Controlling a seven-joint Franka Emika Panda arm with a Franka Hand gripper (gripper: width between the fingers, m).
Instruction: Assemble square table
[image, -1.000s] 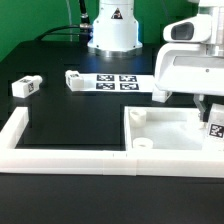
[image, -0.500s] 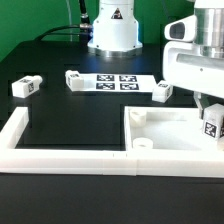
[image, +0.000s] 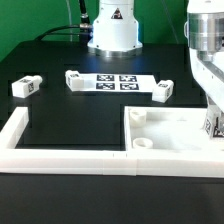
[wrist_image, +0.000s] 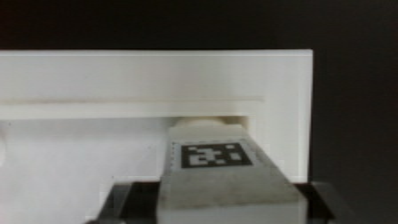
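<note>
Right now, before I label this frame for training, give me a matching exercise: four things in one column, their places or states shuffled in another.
Things:
1. tabletop
2. marker board
3. lone leg
4. gripped leg

Places or states:
A. clamped in the gripper
B. far toward the exterior view's left, apart from the rest
C. lying flat, four tags facing up
D. beside the border wall, toward the exterior view's right

Pairs: 1-D, 2-C, 3-B, 4-A.
</note>
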